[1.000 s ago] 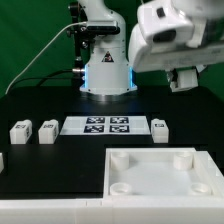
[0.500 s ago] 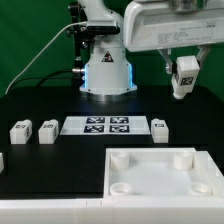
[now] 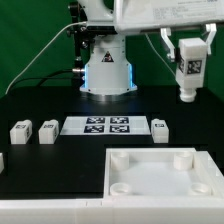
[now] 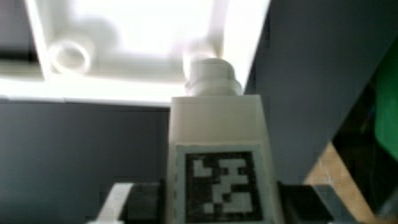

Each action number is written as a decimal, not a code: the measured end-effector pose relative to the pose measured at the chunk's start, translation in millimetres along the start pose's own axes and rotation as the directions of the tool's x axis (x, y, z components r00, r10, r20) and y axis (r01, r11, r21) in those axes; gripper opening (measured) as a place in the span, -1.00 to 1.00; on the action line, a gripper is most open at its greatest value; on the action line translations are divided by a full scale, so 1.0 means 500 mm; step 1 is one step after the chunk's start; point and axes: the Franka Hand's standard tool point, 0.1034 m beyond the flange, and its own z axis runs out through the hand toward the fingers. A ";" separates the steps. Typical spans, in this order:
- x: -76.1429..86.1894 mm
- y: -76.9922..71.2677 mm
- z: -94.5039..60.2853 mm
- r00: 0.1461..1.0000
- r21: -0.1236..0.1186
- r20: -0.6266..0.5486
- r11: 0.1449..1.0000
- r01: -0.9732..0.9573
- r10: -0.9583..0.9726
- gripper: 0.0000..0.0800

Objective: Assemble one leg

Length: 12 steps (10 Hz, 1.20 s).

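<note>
We see two-finger gripper (image 3: 187,45) pinching small white block-shaped plastic leg (image 3: 188,72), tag outward, high in air, well apart from large white square tray (image 3: 150,185). Our risk call: peg (image 4: 212,72) misses round corner socket (image 3: 183,158), or leg tilts, slips in grip.
</note>
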 end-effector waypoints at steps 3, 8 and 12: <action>-0.014 -0.004 0.030 0.976 0.027 -0.217 0.999 -0.023 0.028 -0.27; 0.028 0.007 0.059 0.998 0.010 -0.063 1.000 0.003 -0.002 -0.27; 0.066 0.014 0.120 0.997 0.007 -0.078 1.000 0.025 -0.025 -0.27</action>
